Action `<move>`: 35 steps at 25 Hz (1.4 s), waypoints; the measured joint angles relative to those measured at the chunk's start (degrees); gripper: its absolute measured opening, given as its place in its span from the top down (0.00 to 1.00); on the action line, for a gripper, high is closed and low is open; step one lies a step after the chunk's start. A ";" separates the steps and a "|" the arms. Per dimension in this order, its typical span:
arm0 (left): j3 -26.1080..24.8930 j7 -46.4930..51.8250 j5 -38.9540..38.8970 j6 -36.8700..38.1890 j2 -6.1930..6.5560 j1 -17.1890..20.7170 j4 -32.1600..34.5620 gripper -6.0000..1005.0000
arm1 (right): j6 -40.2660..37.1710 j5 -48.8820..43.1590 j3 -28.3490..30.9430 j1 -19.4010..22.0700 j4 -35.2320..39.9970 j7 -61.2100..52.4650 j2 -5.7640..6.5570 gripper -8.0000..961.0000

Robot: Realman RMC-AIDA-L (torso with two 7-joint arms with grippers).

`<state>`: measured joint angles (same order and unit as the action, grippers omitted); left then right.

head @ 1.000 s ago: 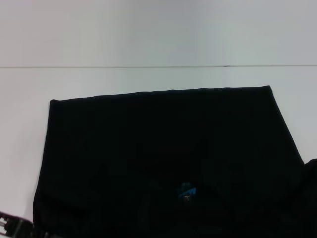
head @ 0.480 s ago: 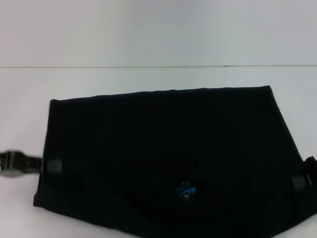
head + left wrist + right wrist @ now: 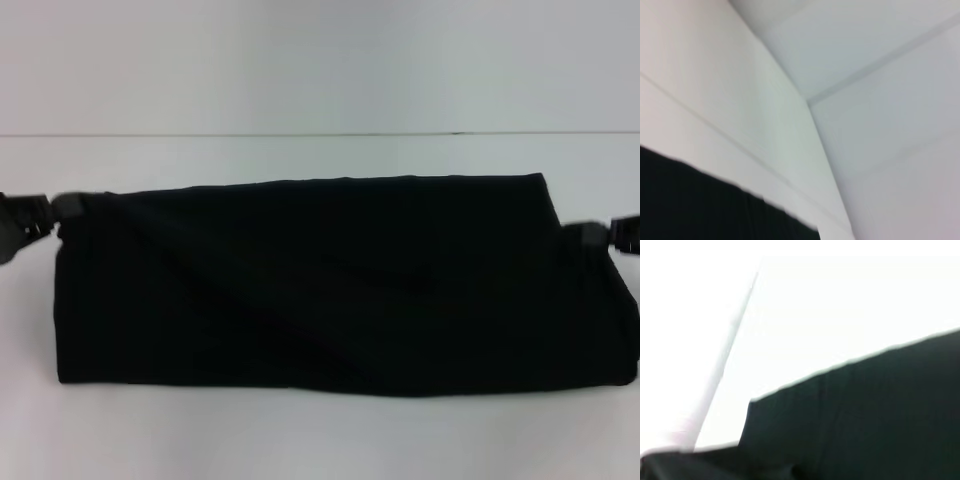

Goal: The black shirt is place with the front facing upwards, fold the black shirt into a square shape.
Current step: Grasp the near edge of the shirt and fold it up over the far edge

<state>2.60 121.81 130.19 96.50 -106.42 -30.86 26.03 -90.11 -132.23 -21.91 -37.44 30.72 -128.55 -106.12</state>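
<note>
The black shirt (image 3: 340,290) lies across the white table, doubled over itself with its plain black side up and a rounded fold along the near side. My left gripper (image 3: 65,207) is at the shirt's far left corner, shut on a pinch of bunched cloth. At the right end my right gripper (image 3: 592,235) holds the cloth the same way. No lettering or neck label shows. The black shirt (image 3: 690,200) fills a corner of the left wrist view, and the black shirt (image 3: 865,415) covers much of the right wrist view. Neither wrist view shows fingers.
The white table (image 3: 300,440) runs back to a thin seam line (image 3: 320,134) beyond the shirt. Bare surface lies in front of the shirt's near fold and behind its far edge. Walls and a room corner (image 3: 810,100) show in the left wrist view.
Both grippers have risen from the near corners and carried the shirt's near edge away from me toward the far edge. The blue neck label is now covered.
</note>
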 joint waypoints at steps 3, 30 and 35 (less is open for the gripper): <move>-0.10 -0.63 -3.55 -4.09 -1.06 0.60 -0.82 0.96 | 5.43 3.25 0.11 0.16 -1.69 0.93 -0.75 0.88; 0.43 -15.07 -15.85 -34.95 -11.03 -6.68 -1.07 0.96 | 43.85 17.01 -1.27 -6.04 -6.62 18.58 -12.34 0.86; 0.50 -17.01 -15.98 -39.81 -12.04 -7.69 -1.07 0.97 | 48.87 20.40 -1.65 -7.25 -8.01 22.28 -13.39 0.85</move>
<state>3.10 104.80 114.21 56.69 -118.46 -38.56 24.96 -41.24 -111.84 -23.56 -44.68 22.71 -106.26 -119.51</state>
